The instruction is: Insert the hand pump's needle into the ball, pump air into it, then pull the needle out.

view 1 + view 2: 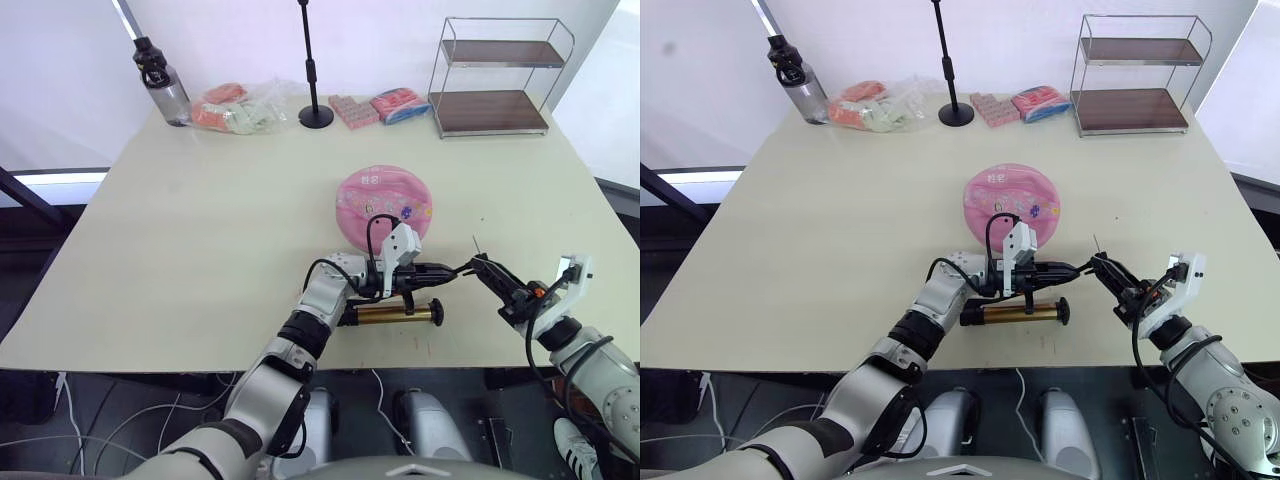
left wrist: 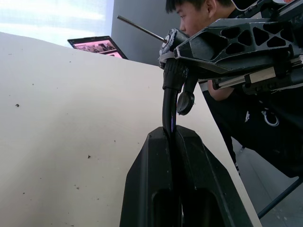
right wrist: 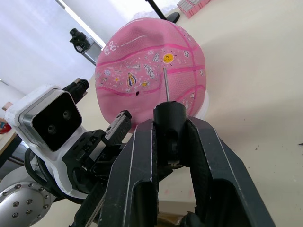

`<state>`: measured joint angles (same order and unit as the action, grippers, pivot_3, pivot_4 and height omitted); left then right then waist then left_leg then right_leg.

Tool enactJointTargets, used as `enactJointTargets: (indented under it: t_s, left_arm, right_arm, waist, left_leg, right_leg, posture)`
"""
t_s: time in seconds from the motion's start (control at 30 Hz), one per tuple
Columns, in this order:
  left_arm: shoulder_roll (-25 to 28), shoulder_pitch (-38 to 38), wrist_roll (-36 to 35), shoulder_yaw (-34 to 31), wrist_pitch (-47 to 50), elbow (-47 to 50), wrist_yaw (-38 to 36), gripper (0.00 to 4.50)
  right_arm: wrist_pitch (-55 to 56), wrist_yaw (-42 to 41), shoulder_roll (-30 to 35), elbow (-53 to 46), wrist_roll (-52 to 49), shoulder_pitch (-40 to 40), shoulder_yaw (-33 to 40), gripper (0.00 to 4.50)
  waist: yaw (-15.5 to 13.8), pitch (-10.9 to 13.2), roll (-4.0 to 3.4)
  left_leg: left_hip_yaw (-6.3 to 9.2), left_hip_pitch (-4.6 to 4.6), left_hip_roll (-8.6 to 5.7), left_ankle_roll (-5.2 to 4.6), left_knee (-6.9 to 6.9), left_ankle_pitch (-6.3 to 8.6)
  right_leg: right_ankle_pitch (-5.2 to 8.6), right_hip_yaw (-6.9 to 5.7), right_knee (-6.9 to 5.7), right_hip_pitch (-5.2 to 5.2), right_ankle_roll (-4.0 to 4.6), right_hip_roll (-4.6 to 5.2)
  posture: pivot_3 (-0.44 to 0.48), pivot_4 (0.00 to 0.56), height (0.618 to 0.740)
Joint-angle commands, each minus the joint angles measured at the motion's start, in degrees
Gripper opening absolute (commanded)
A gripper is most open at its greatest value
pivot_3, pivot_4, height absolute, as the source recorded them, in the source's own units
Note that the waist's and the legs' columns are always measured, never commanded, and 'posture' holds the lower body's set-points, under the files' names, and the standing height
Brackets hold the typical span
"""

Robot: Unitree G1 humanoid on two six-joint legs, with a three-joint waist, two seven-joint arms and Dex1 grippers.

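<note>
Ball (image 1: 386,206), pink and squashed flat, sits centre of frame on the desk (image 1: 200,250). Hand pump (image 1: 390,315) lies lower centre near the desk's front edge, just below the left gripper (image 1: 445,270), whose jaws are clamped on the black hose (image 2: 168,101). Right gripper (image 1: 487,268), lower right, has jaws clamped on the needle fitting; needle (image 3: 165,84) sticks up free, apart from the ball. Bottle (image 1: 165,88) upper left, wire shelf (image 1: 497,75) upper right.
</note>
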<state>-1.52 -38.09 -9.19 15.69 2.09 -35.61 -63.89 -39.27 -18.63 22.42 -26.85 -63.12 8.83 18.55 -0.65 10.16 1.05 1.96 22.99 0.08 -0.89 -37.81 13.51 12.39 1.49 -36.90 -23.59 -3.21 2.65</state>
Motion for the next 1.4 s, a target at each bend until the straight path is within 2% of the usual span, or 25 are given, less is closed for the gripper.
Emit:
enactJointTargets:
  t_s: [0.03,0.17,0.23,0.27,0.4,0.47,0.5,0.57,0.6,0.77,0.93,1.1,1.27,1.4]
  left_arm:
    - [-0.6,-0.1,-0.9,-0.5,-0.6,1.9,0.1,0.0]
    - [-0.7,0.2,-1.3,-0.9,-0.4,2.3,0.3,0.0]
    - [-0.3,0.4,-1.6,-1.3,-0.8,2.9,0.4,0.74]
    - [-0.1,0.5,-1.5,-1.6,-1.2,3.2,0.8,0.74]
    - [2.5,2.0,-2.1,-2.2,-1.6,7.9,-0.1,2.04]
    - [4.1,3.0,-2.3,-1.9,-1.2,11.1,-1.3,2.91]
    - [5.1,3.7,-3.0,-2.0,0.0,13.5,-1.8,3.07]
    - [7.0,4.9,-4.5,-2.4,2.5,18.3,-2.4,3.79]
    - [8.0,5.2,-5.3,-2.6,3.8,20.4,-2.5,4.35]
    - [13.6,6.1,-8.7,-5.8,9.5,29.5,-1.6,4.43]
    - [18.5,5.3,-10.2,-9.2,12.0,32.3,0.5,4.43]
    - [22.2,0.3,-9.0,-13.2,13.5,28.8,5.7,4.43]
    - [23.0,-4.6,-8.0,-15.0,13.3,22.7,10.2,4.43]
    - [23.9,-8.5,-6.4,-14.7,10.0,16.2,10.1,4.43]
  right_arm:
    - [1.1,-0.9,0.7,-0.9,0.5,0.0,0.9,0.34]
    - [1.7,-1.5,1.0,-0.8,2.0,-0.5,0.8,0.34]
    - [2.9,-2.8,1.3,-1.1,3.5,-0.9,0.6,0.34]
    - [3.9,-3.7,1.7,-1.4,5.0,-1.0,0.4,0.34]
    - [6.6,-7.6,3.1,-3.3,8.6,0.1,-0.3,0.34]
    - [7.4,-9.4,4.2,-4.0,10.3,0.6,-0.9,0.34]
    - [8.0,-10.3,4.7,-4.2,11.4,0.8,-1.1,0.34]
    - [9.7,-12.4,6.1,-4.5,14.0,1.3,-1.6,0.34]
    - [10.7,-13.6,6.9,-4.5,15.5,1.5,-1.9,0.34]
    - [17.6,-21.6,11.9,-3.7,23.9,2.7,-3.3,0.34]
    - [24.3,-25.5,12.2,-1.2,27.6,2.0,-2.4,0.34]
    - [32.4,-29.4,11.2,1.3,30.9,2.5,-2.2,0.34]
    - [35.6,-30.4,10.3,2.2,31.8,2.6,-2.5,0.34]
    - [36.6,-30.3,9.6,2.4,31.8,2.6,-2.6,0.34]
  waist:
    - [0.0,0.0,0.0]
    - [0.0,0.0,0.0]
    - [0.0,0.0,0.0]
    - [0.0,0.0,0.0]
    - [0.1,0.0,0.0]
    - [0.1,0.0,-0.01]
    - [0.1,0.0,-0.01]
    - [0.2,0.0,-0.02]
    - [0.1,0.0,-0.01]
    - [0.1,0.0,-0.01]
    - [0.4,0.0,0.0]
    - [0.0,0.0,0.04]
    - [0.0,0.0,0.04]
    - [0.0,0.0,0.04]
  left_leg:
    - [0.0,0.0,0.0,0.0,0.0,0.0]
    - [0.0,0.0,0.0,0.0,0.0,0.0]
    - [0.0,0.0,0.0,0.0,0.0,0.0]
    - [0.0,0.0,0.0,0.0,0.0,0.0]
    - [0.0,0.0,0.0,0.0,0.0,0.0]
    - [0.01,0.0,0.02,0.0,0.03,0.0]
    - [0.01,0.0,0.03,0.0,0.03,0.0]
    - [-0.02,0.0,0.04,0.0,0.03,0.0]
    - [-0.01,0.0,0.07,0.0,0.03,0.0]
    - [-0.02,-0.01,0.04,0.0,0.02,0.0]
    - [0.0,-0.05,0.07,0.0,0.04,0.0]
    - [-0.01,-0.03,0.04,0.0,0.02,0.0]
    - [-0.02,-0.03,0.03,0.01,0.03,0.0]
    - [-0.01,-0.03,0.01,0.0,0.03,0.0]
  right_leg:
    - [0.0,0.0,0.0,0.0,0.0,0.0]
    - [0.0,0.0,0.0,0.0,0.0,0.0]
    - [0.0,0.0,0.01,0.0,0.0,0.0]
    - [0.0,0.0,0.02,0.0,0.0,0.0]
    - [0.0,0.0,0.02,-0.01,0.0,0.0]
    - [0.0,-0.01,0.02,-0.02,0.0,-0.01]
    - [0.0,-0.01,0.02,-0.02,0.0,-0.01]
    - [0.0,0.01,0.04,-0.02,0.0,-0.01]
    - [0.01,0.01,0.05,-0.02,0.01,-0.01]
    - [0.11,0.01,0.05,-0.01,0.19,0.0]
    - [0.09,-0.02,0.05,-0.01,0.16,-0.04]
    - [0.09,-0.01,0.05,0.0,0.16,-0.03]
    - [0.0,-0.01,0.06,0.01,-0.01,-0.03]
    - [0.0,-0.02,0.07,0.0,-0.01,-0.03]
  posture:
    - [0.0,0.15,0.74]
    - [0.0,0.15,0.74]
    - [0.0,0.15,0.74]
    - [0.0,0.15,0.74]
    - [0.0,0.15,0.74]
    - [0.0,0.15,0.74]
    - [0.0,0.15,0.74]
    - [0.0,0.15,0.74]
    - [0.0,0.15,0.74]
    - [0.0,0.15,0.74]
    - [0.0,0.15,0.74]
    - [0.0,0.15,0.74]
    - [0.0,0.15,0.74]
    - [0.0,0.15,0.74]
